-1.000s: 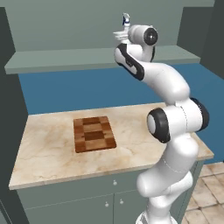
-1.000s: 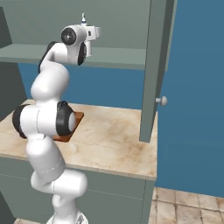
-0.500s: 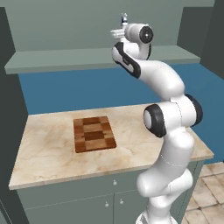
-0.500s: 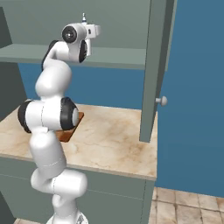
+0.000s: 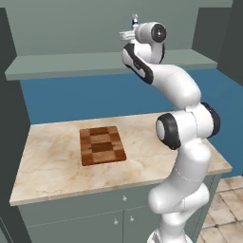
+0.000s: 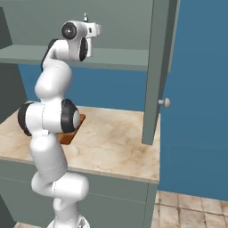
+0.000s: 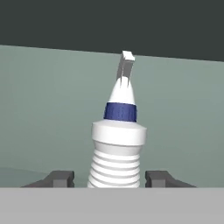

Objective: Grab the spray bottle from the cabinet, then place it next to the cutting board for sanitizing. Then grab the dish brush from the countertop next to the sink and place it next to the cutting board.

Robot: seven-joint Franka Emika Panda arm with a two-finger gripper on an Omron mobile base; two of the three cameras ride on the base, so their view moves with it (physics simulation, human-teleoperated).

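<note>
The spray bottle (image 7: 118, 144), white and ribbed with a blue collar and a grey nozzle, stands upright on the cabinet shelf (image 5: 71, 64). My gripper (image 7: 109, 178) is around its lower body, one finger on each side, and a narrow gap shows between each fingertip (image 7: 61, 178) and the bottle. From the base, the hand is up at the shelf, with the bottle's nozzle (image 5: 135, 20) poking above it; the nozzle (image 6: 86, 17) also shows from the right. The cutting board (image 5: 102, 144), a brown checker pattern, lies on the counter below. The dish brush is out of view.
The cabinet door (image 6: 153, 71) stands open to the right of the arm, its knob (image 6: 164, 102) over the counter's right end. The marble counter (image 5: 47, 161) stretches out around the board. The cabinet's back panel (image 7: 43, 109) is right behind the bottle.
The hand has stayed at the shelf by the bottle. The arm's elbow and lower links have shifted a little.
</note>
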